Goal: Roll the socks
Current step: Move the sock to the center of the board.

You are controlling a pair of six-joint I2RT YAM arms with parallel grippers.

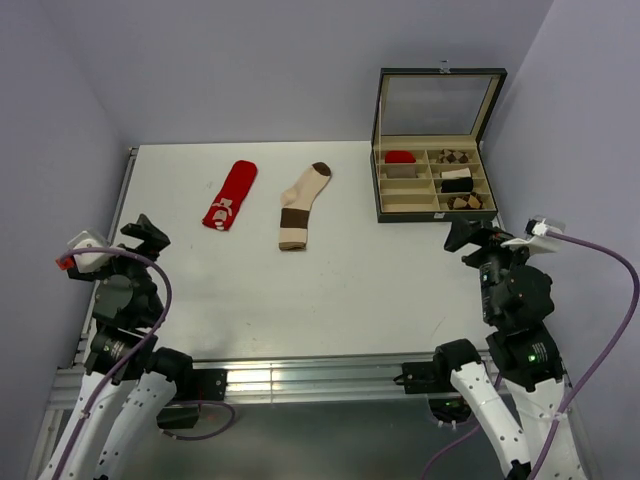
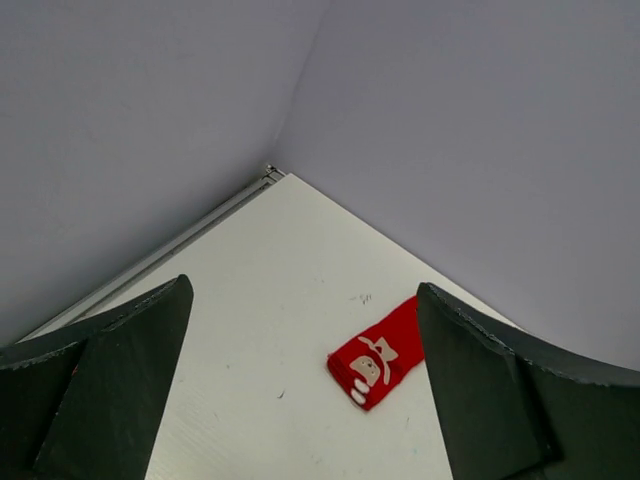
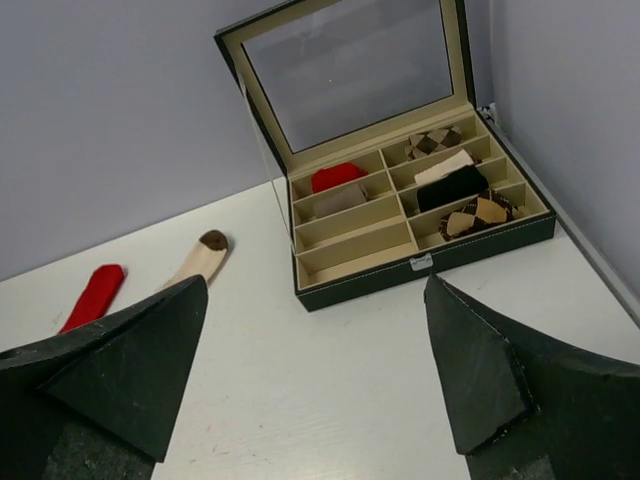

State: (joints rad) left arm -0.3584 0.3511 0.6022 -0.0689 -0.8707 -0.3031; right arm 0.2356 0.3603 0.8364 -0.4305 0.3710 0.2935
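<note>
Two socks lie flat on the white table (image 1: 330, 290), side by side at the back. The red sock (image 1: 231, 195) has white marks at its near end and also shows in the left wrist view (image 2: 378, 352) and the right wrist view (image 3: 92, 296). The cream sock (image 1: 303, 204) with brown toe, heel and band lies to its right; its brown toe shows in the right wrist view (image 3: 205, 254). My left gripper (image 1: 146, 234) stands open near the table's left edge, well short of the socks. My right gripper (image 1: 470, 237) stands open at the right, in front of the box. Both hold nothing.
A dark compartment box (image 1: 434, 186) with its glass lid raised stands at the back right (image 3: 420, 260). It holds a red bundle (image 1: 400, 157), brown-patterned bundles (image 1: 455, 157), a white bundle and a black bundle (image 1: 456, 180). Grey walls close in at the back and both sides.
</note>
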